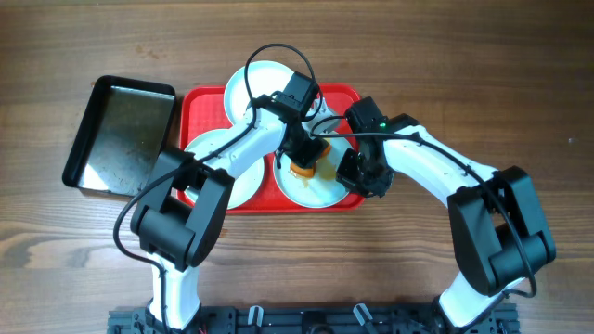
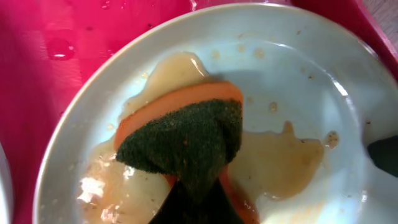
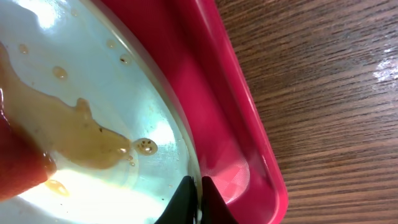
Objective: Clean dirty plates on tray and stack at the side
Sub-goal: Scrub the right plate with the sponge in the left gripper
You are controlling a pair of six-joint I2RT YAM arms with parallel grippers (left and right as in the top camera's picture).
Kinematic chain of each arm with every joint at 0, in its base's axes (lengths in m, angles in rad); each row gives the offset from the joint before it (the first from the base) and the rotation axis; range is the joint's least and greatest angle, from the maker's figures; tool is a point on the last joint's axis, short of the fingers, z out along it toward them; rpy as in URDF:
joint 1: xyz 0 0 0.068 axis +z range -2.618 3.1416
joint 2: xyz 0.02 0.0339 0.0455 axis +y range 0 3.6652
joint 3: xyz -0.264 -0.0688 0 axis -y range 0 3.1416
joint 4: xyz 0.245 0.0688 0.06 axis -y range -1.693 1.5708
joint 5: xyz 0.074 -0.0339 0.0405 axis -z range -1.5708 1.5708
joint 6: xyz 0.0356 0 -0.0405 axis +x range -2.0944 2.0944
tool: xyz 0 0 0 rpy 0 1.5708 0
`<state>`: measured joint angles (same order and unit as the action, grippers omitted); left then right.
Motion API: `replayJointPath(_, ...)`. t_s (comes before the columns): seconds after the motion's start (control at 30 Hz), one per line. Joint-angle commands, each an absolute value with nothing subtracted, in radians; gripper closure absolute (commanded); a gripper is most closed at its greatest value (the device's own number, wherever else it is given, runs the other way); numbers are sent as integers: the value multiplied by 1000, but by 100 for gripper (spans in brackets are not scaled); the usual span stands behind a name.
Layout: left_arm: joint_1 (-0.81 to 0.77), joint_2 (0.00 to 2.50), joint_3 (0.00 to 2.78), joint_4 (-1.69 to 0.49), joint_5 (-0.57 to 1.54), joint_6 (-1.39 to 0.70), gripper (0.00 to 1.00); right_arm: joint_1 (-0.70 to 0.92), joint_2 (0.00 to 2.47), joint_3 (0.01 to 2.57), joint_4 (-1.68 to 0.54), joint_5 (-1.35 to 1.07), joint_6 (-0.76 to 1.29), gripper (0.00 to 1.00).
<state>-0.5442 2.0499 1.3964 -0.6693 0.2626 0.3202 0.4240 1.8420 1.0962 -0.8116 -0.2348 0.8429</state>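
Observation:
Three pale plates lie on the red tray (image 1: 345, 96): one at the back (image 1: 260, 85), one at the left (image 1: 215, 156) and one at the right (image 1: 320, 190). The right plate (image 2: 298, 93) carries a smear of brown sauce (image 2: 273, 165). My left gripper (image 2: 196, 190) is shut on an orange sponge with a green scouring face (image 2: 186, 134), which it presses onto that plate. In the overhead view the sponge (image 1: 303, 168) sits under the left gripper (image 1: 302, 153). My right gripper (image 3: 199, 186) is shut on the same plate's rim (image 3: 180, 134) at its right side.
A black metal pan (image 1: 121, 134) rests on the wooden table (image 1: 520, 83) left of the tray. In the right wrist view the tray's rim (image 3: 249, 118) runs just outside the plate, with bare wood (image 3: 323, 93) beyond it.

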Motion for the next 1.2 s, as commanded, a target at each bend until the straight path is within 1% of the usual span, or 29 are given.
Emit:
replayJointPath(0.0, -552, 2080, 1407, -643, 477, 281, 96, 429, 1862, 1087, -835, -237, 812, 96)
replayJointPath(0.13, -562, 2080, 1407, -586, 641, 192, 96, 429, 1862, 1087, -834, -237, 811, 96)
replayJointPath(0.27, -576, 2080, 1406, -587, 627, 173, 96, 429, 1862, 1087, -831, -237, 811, 96)
replayJointPath(0.43, -576, 2082, 1406, -667, 503, 172, 96, 429, 1862, 1087, -831, -237, 812, 96)
replayJointPath(0.67, -577, 2082, 1374, -700, 498, 175, 96, 429, 1862, 1087, -828, -237, 812, 96)
replayJointPath(0.73, -577, 2082, 1348, -701, 431, 168, 96, 429, 1862, 1087, -828, -237, 812, 96)
replayJointPath(0.83, -567, 2082, 1319, -714, 274, 148, 96, 429, 1862, 1087, -828, -237, 812, 96)
replayJointPath(0.9, -532, 2082, 1319, -735, 159, 117, 96, 429, 1862, 1087, -828, -237, 812, 96)
replayJointPath(1.03, -449, 2082, 1319, -744, 41, 45, 96, 429, 1862, 1087, -829, -237, 812, 96)
replayJointPath(1.17, -392, 2082, 1320, -737, -32, 35, 96, 429, 1862, 1087, -825, -237, 812, 96)
